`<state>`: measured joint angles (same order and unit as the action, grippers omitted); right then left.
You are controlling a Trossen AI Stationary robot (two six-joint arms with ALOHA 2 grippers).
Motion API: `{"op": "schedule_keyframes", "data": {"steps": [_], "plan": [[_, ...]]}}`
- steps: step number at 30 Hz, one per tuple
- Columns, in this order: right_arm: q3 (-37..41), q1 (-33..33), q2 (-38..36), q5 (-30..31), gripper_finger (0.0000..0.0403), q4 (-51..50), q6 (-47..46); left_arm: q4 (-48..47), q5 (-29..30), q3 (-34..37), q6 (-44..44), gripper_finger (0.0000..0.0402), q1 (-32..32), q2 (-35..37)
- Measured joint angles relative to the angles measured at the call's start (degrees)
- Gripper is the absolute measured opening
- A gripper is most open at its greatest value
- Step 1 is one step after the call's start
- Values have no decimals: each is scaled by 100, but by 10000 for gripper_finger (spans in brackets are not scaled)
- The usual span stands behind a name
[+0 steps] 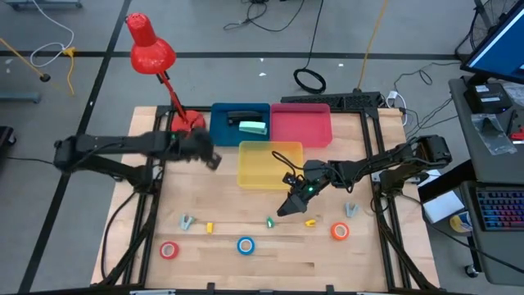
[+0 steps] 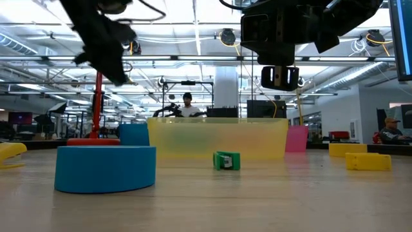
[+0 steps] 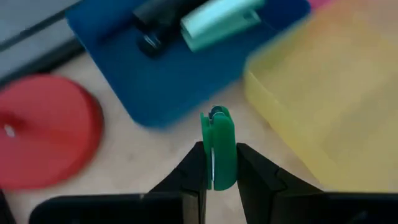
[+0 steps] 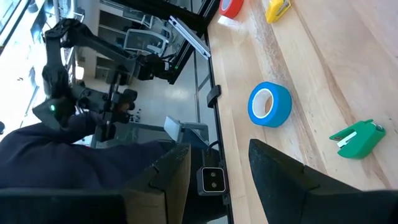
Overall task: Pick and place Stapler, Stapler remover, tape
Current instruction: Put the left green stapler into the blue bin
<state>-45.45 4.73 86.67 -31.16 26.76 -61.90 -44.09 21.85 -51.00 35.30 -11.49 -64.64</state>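
My left gripper is shut on a green staple remover and hangs above the table, beside the blue bin. That bin holds a black stapler and a pale green stapler. My right gripper is open and raised over the near part of the table. Past its fingers, the right wrist view shows the blue tape roll and another green staple remover. The red tape and orange tape lie flat on the table. My left gripper pinches the green staple remover between its two fingers, which are on the remover's lower sides. The remover's rounded end sticks out past the fingertips. It is lifted clear, over the table strip between the blue bin and the yellow bin.
A pink bin stands beside the blue one, and the yellow bin stands in front of them. A red desk lamp's base is close to my left gripper. Grey and yellow staple removers lie along the near part.
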Motion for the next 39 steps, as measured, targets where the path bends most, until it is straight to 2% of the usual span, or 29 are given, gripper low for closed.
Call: {"op": "schedule_keyframes", "data": {"steps": [6,13,18,26,35,39], "plan": [[0,0,0,7,155,2,-36,1049,-794,-5,-1428,61,-1517,-887],[0,-3,0,7,155,2,-38,1443,-1201,-7,-1987,61,-2431,-2146],[0,-2,0,8,155,2,-40,1634,-1397,-185,-2021,61,-2588,-2651],[0,-2,0,7,155,0,-40,1526,-1440,-657,-2128,69,-2584,-3062],[0,-2,0,-11,155,1,-40,1227,-1297,-686,-2061,71,-2584,-3195],[0,-2,0,-13,155,0,-40,1212,-1263,-686,-1996,90,-2584,-3195]]}}
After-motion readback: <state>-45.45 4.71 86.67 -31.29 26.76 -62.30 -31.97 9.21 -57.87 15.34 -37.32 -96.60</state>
